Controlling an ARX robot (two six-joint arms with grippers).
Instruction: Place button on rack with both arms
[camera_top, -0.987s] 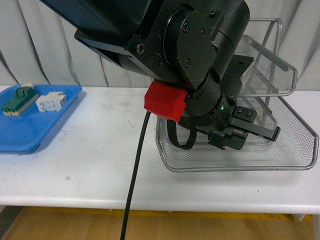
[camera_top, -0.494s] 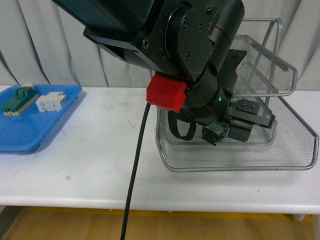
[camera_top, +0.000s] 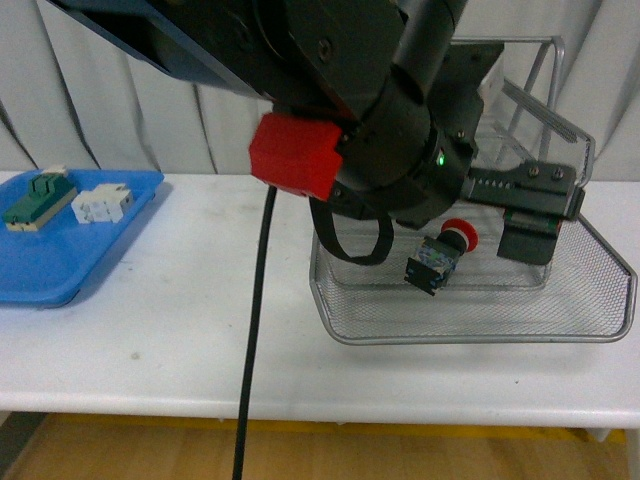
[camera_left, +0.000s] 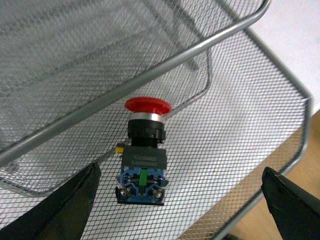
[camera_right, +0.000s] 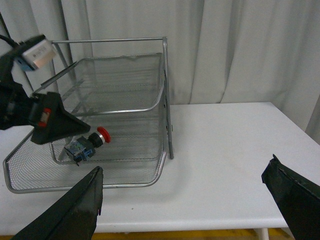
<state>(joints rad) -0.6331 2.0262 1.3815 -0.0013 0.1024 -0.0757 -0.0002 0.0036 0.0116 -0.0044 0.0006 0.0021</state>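
Observation:
The button (camera_top: 440, 255), with its red cap and black, blue-sided body, lies on its side on the mesh of the lowest tray of the silver rack (camera_top: 470, 338). My left gripper (camera_top: 478, 232) is open and hangs just above the button without touching it. In the left wrist view the button (camera_left: 144, 150) lies between the spread fingers of the left gripper (camera_left: 182, 210), under the rack's middle tray rim (camera_left: 200, 50). My right gripper (camera_right: 185, 200) is open and empty, well away over the table. From there I see the rack (camera_right: 165, 100) and the button (camera_right: 87, 144).
A blue plastic tray (camera_top: 60, 270) at the far left holds a green-topped block (camera_top: 38, 200) and a white terminal block (camera_top: 102, 204). The left arm's black cable (camera_top: 255, 330) hangs down across the table's front. White curtains hang behind the rack.
My left gripper has risen from low in the bottom tray and opened. The button has left its jaws and now lies alone on the mesh.

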